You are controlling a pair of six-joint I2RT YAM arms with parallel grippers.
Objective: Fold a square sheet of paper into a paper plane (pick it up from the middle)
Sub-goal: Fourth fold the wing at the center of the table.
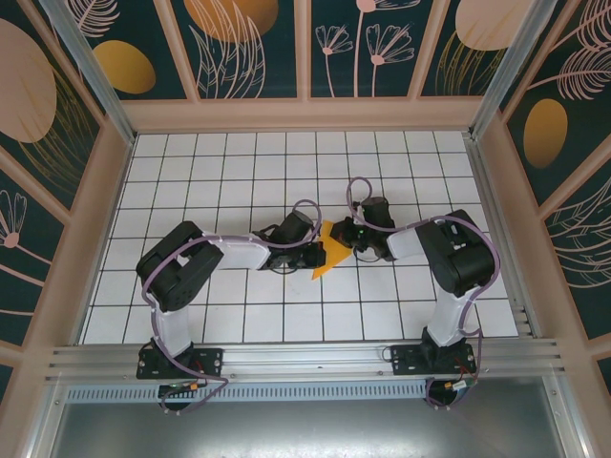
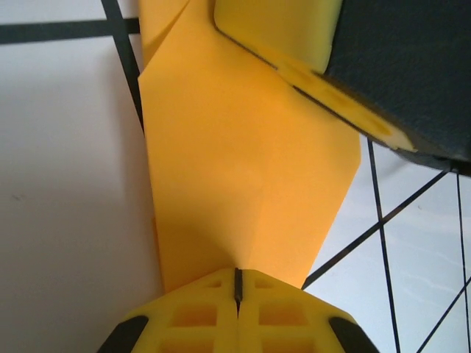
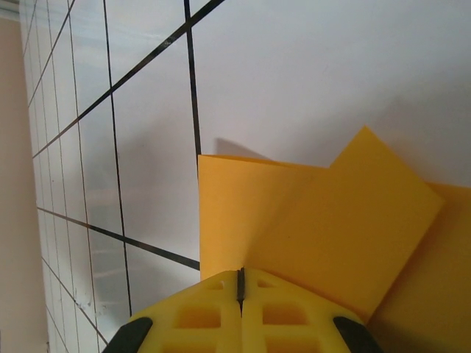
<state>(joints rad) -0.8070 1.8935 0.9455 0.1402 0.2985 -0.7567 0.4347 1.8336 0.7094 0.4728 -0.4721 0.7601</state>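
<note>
1. The sheet of paper (image 1: 326,250), orange-yellow and already partly folded, lies near the middle of the white gridded desk (image 1: 239,172), between the two tools.
2. The left tool (image 1: 311,252) reaches in from the left and meets the paper's left side. The right tool (image 1: 347,236) comes from the right and meets its far right part.
3. In the left wrist view the left tool (image 2: 238,285) has its yellow fingers pressed together. A faint crease in the paper (image 2: 243,169) runs straight into the seam between them, so it appears to pinch the paper at its near edge.
4. In that same view one yellow-padded finger (image 2: 280,29) of the other tool lies over the paper's far right corner. A folded flap shows at the far left.
5. In the right wrist view the right tool (image 3: 240,283) is also pressed together, right at the edge of the paper (image 3: 316,228). I cannot tell whether paper is caught between the fingers.
6. There the paper shows two overlapping layers, with one corner sticking up above the straight folded edge.
7. Patterned dark walls (image 1: 248,48) with orange ovals enclose the desk. An aluminium rail (image 1: 305,358) at the near edge carries both arm bases.
</note>
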